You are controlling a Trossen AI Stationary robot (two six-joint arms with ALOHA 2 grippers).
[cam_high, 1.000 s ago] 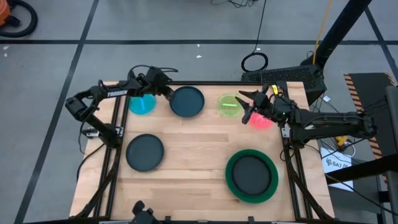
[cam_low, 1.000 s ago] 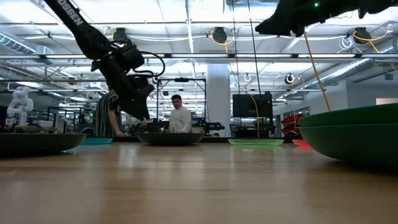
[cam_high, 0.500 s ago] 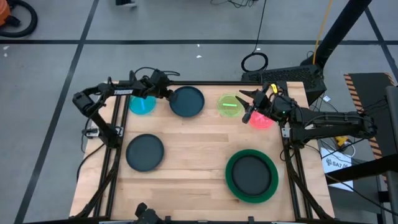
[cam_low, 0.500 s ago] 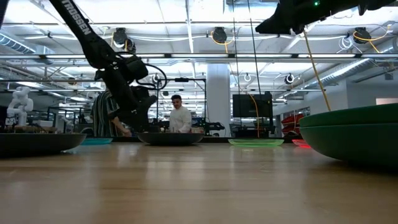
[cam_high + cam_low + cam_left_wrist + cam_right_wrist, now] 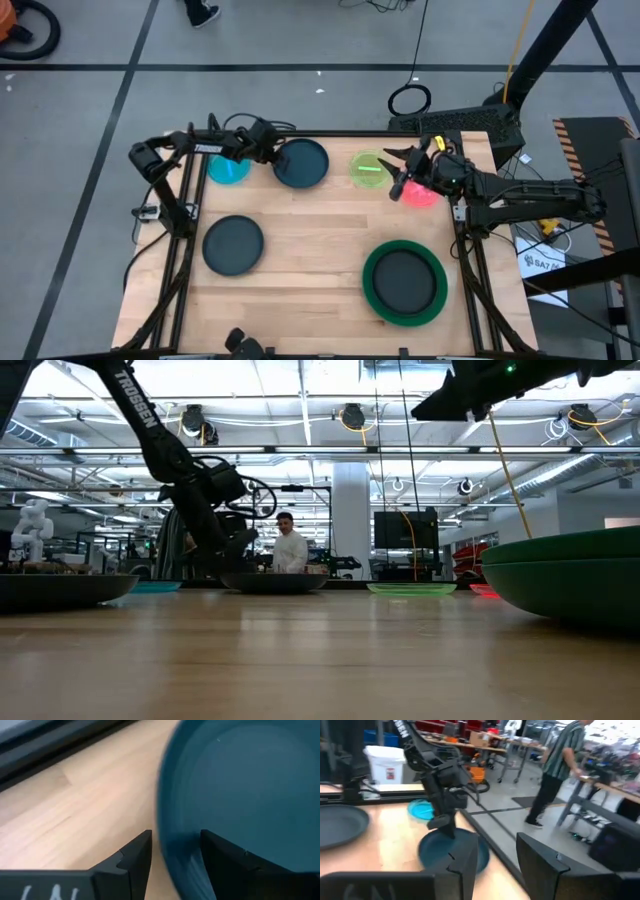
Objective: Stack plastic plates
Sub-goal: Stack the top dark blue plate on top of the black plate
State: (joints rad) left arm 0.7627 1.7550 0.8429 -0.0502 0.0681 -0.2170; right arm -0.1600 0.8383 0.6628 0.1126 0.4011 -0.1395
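You have one dark plate stacked in the green plates [image 5: 372,292]; five lie loose. Left gripper [image 5: 175,851] straddles a dark plate's [image 5: 303,164] rim, jaws spread; right gripper [image 5: 398,170] waits, part open.

The left arm reaches low toward 12 o'clock on the table, its left gripper [image 5: 272,157] tipped down with fingers [image 5: 134,861] parted. The right arm hangs raised near 2 o'clock, its right gripper [image 5: 395,170] part open, fingers [image 5: 544,865] apart.
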